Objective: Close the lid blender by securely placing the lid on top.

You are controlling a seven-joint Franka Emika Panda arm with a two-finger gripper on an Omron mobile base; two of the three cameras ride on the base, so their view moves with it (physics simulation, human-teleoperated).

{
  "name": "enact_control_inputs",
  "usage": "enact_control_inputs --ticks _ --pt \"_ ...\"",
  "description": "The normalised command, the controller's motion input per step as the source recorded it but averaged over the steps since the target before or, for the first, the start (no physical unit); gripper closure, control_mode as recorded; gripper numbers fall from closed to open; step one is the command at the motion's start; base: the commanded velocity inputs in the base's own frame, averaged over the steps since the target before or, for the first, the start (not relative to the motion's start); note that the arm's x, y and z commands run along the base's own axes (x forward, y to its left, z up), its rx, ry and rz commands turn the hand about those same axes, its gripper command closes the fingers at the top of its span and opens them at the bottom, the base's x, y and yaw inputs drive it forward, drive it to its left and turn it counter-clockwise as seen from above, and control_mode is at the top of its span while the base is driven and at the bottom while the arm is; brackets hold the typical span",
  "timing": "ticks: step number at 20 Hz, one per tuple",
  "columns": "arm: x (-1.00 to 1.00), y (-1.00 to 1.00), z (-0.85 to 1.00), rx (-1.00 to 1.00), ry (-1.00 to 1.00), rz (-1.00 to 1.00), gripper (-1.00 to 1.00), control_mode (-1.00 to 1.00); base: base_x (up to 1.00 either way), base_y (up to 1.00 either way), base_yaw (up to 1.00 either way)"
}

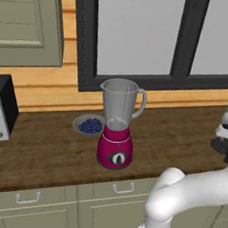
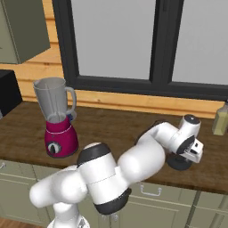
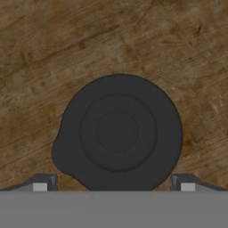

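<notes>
The blender (image 1: 117,130) (image 2: 58,118) stands on the wooden counter, with a magenta base, a black dial and a clear grey jar whose mouth is uncovered. The dark round lid (image 3: 118,131) (image 2: 179,164) lies flat on the counter far to the blender's right. My gripper (image 3: 114,183) (image 2: 182,159) hangs just above the lid and points down at it. It is open. In the hand view its two fingertips (image 3: 42,182) stand wide apart, one on either side of the lid, and hold nothing.
A small bowl of blueberries (image 1: 90,125) sits behind and left of the blender. A black and silver appliance (image 1: 1,106) stands at the far left. A pale bottle (image 2: 220,118) is at the back right, beyond the lid. The window wall runs behind the counter.
</notes>
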Motion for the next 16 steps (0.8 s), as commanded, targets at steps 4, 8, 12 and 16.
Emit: enact_control_inputs --ticks 4,8,12,16 --pt "0.12 0.00 -0.15 0.00 0.00 0.02 -1.00 -1.00 0.00 0.00 0.00" --pt "0.10 0.00 -0.16 0.00 0.00 0.01 -1.00 -1.00 0.00 0.00 0.00" --pt "0.08 0.00 -0.16 0.00 0.00 0.00 -1.00 -1.00 0.00 0.00 0.00" --pt "0.12 0.00 -0.18 0.00 0.00 0.00 -1.00 -1.00 0.00 0.00 0.00"
